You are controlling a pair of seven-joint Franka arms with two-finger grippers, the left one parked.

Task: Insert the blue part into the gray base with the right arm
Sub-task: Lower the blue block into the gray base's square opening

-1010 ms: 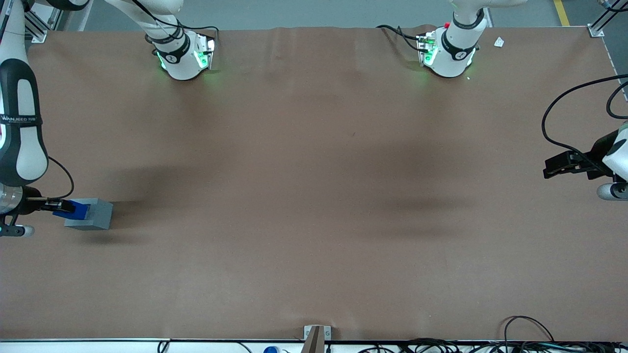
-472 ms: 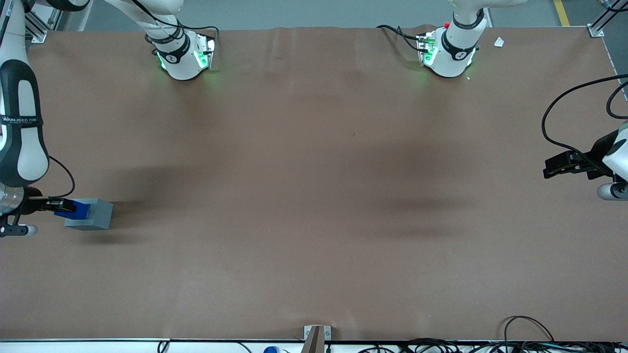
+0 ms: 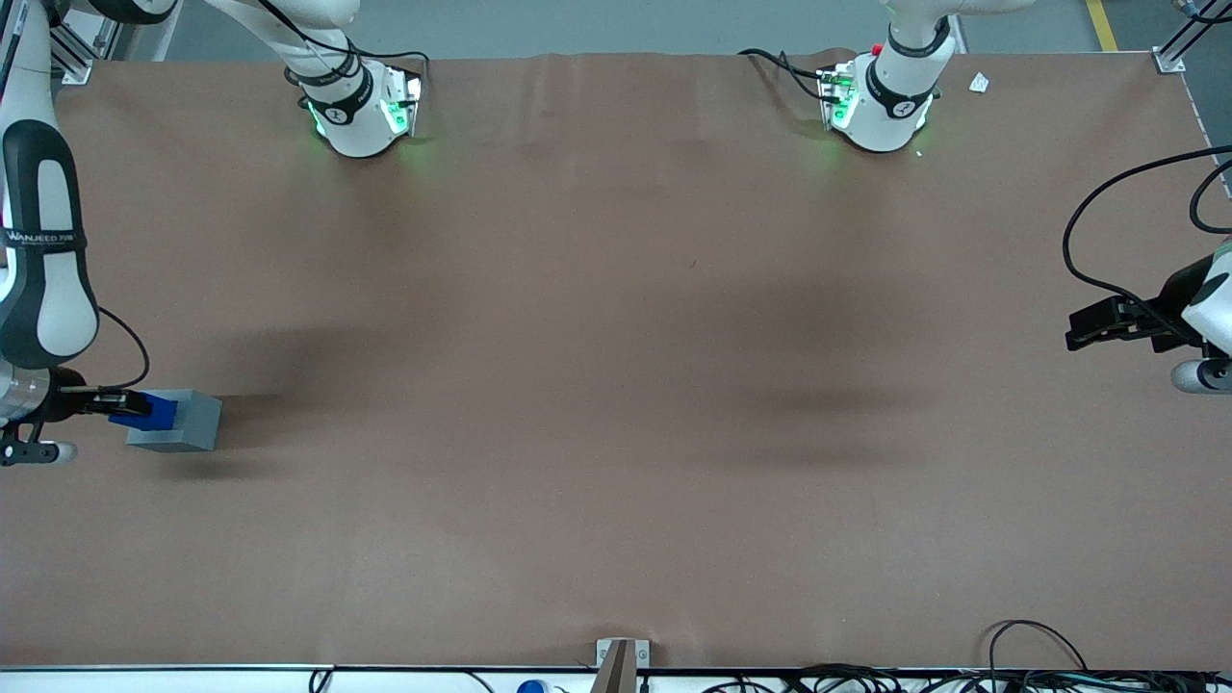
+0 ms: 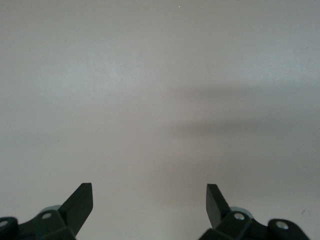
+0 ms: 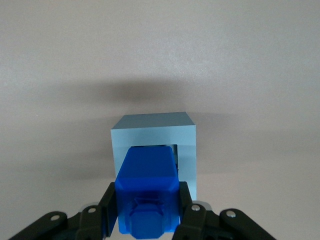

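The gray base (image 3: 183,421) stands on the brown table at the working arm's end. My right gripper (image 3: 123,407) is shut on the blue part (image 3: 146,411) and holds it over the base's top. In the right wrist view the blue part (image 5: 147,190) sits between the black fingers (image 5: 107,202), its tip over the base's (image 5: 154,135) square recess, a sliver of which shows beside the part. The gripper (image 5: 147,205) clamps the part from both sides.
Two white arm bases with green lights (image 3: 361,106) (image 3: 881,101) stand at the table's edge farthest from the front camera. Cables (image 3: 1039,664) lie along the edge nearest that camera. The brown mat (image 3: 616,385) covers the table.
My right gripper with the blue part has shifted slightly, sinking a little toward the gray base. The base has not moved.
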